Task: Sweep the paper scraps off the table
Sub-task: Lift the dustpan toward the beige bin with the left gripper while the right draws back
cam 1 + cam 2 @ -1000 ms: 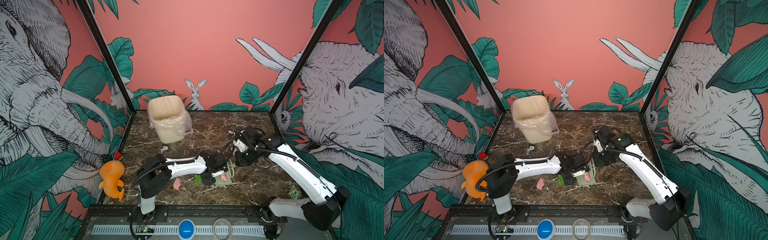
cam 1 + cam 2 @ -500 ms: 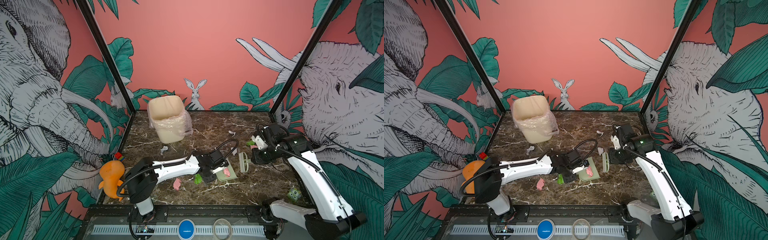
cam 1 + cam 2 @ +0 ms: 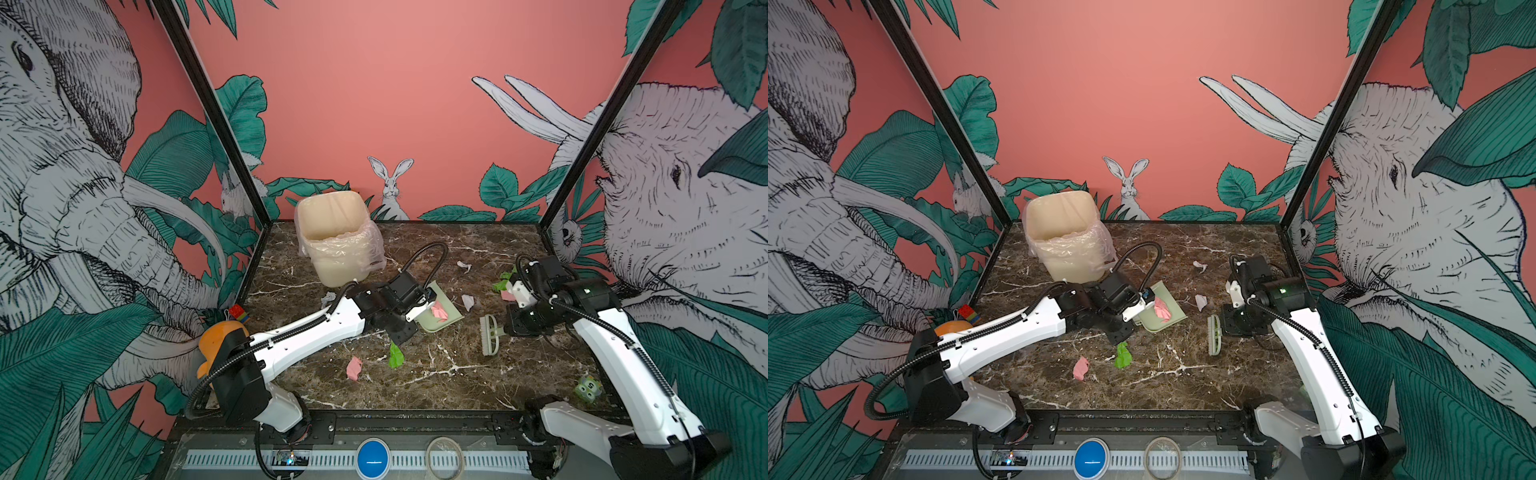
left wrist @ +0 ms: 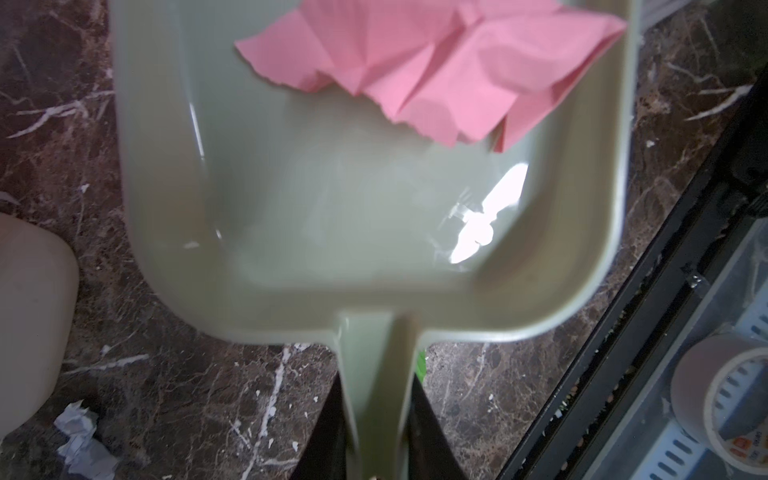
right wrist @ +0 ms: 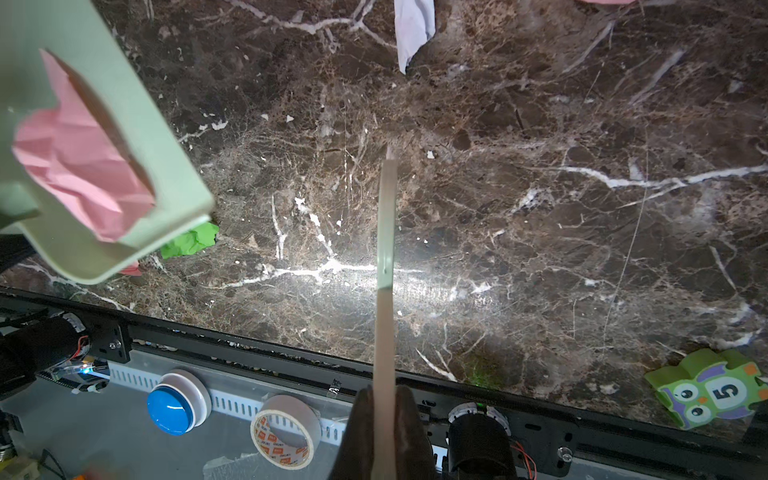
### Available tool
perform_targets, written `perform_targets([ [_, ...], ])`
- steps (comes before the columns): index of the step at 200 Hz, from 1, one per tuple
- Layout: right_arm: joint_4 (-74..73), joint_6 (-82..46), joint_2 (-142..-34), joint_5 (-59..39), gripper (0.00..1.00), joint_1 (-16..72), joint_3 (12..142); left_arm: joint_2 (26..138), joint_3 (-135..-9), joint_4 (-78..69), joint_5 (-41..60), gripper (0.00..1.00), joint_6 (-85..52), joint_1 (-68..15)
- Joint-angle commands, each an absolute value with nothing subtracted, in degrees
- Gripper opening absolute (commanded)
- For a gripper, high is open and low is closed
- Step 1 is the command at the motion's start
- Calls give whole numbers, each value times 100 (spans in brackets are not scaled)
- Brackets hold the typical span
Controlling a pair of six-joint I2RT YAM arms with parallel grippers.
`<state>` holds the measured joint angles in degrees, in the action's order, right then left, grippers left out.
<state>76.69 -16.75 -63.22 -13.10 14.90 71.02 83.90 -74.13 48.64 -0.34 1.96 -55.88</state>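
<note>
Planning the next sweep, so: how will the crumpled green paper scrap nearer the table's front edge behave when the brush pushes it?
The green scrap looks thin and creased, so probably very light and floppy. On the glossy table it should slide easily. Being unevenly crumpled, it may tumble or slip past the brush.

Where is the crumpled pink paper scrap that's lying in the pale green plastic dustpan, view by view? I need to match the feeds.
Top view: the crumpled pink paper scrap is near the picture's centre, inside the pale green plastic dustpan.
Top view: near centre again, in the pan.
Left wrist: at the pan's open end, far from its handle.
Right wrist: in the pan, at the picture's edge.
Shared landmark: the dustpan itself.
</note>
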Motion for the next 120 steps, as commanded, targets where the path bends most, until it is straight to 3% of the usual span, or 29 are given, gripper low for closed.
perform_targets([
  [1,7437,-1596,-6294,-1535,0,1451,7026,8046,-7821,5506,-98,3,-10,-5414],
  [120,7062,-1352,-6489,-1943,0,1356,6891,7777,-10034,7658,-628,4,-467,-4053],
])
